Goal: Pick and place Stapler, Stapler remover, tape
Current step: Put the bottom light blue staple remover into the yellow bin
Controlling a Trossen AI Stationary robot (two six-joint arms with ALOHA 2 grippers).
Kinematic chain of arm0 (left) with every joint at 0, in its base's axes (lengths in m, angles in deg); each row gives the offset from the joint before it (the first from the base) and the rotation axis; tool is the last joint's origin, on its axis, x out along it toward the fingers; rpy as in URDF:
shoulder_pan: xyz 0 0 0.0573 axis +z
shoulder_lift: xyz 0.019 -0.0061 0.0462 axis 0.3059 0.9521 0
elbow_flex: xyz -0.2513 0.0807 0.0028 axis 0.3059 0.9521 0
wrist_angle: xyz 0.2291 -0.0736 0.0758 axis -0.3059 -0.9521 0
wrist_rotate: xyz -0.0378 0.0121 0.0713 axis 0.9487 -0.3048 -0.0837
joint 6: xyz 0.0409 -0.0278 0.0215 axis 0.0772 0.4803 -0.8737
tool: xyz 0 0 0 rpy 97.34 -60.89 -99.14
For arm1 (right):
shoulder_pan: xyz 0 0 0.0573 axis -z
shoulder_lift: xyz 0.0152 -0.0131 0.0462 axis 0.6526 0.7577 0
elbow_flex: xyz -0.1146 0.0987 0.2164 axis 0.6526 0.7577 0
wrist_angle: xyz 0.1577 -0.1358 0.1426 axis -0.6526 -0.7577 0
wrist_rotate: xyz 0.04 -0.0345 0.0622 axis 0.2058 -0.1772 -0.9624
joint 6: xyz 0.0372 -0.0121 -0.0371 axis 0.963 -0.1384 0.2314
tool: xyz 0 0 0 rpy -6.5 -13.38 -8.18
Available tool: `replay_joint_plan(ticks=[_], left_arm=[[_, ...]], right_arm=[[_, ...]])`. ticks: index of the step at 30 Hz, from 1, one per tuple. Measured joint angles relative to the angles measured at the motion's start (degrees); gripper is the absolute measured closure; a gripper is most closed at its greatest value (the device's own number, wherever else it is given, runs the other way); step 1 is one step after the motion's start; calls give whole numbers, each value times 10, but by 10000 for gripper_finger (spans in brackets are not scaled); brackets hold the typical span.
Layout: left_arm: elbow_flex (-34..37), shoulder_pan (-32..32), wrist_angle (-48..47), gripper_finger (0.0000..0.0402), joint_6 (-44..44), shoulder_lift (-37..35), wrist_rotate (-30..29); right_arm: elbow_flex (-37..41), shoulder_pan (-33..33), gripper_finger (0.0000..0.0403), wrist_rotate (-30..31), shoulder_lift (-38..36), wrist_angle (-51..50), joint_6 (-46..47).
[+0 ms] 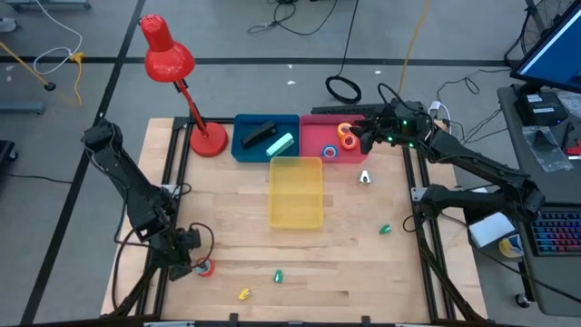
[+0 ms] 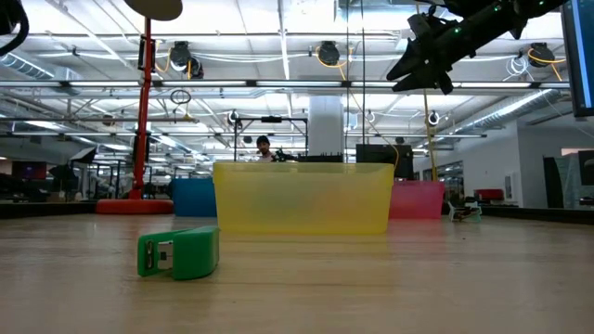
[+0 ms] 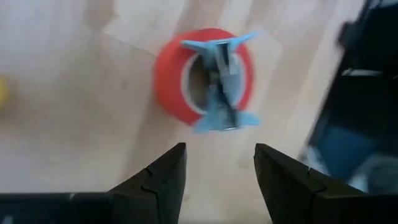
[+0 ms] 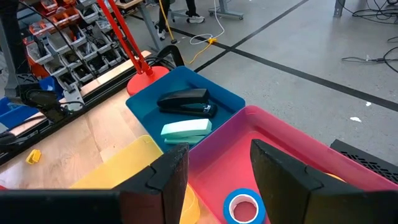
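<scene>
Left tool [image 3: 216, 167] open over red tape roll [image 3: 204, 74] w/ blue stapler remover, right tool [image 4: 214, 171] open – empty – above pink bin [image 4: 292, 146]

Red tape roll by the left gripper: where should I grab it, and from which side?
Come straight down with the open left gripper. The red tape roll lies flat, so pinch its wall, one finger in the open centre, away from the blue stapler remover across it.
</scene>
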Motion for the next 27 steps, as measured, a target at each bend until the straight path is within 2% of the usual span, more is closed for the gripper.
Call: replay_joint_plan(ticks=[5, 12, 27], left_arm=[[0, 0, 38, 213, 114, 0, -2], [0, 0, 43, 213, 267, 0, -48], [0, 1, 16, 213, 344, 0, -50]], right_arm=[[0, 0, 238, 0, 0, 0, 0], [0, 0, 238, 0, 0, 0, 0], [0, 0, 238, 0, 0, 0, 0]])
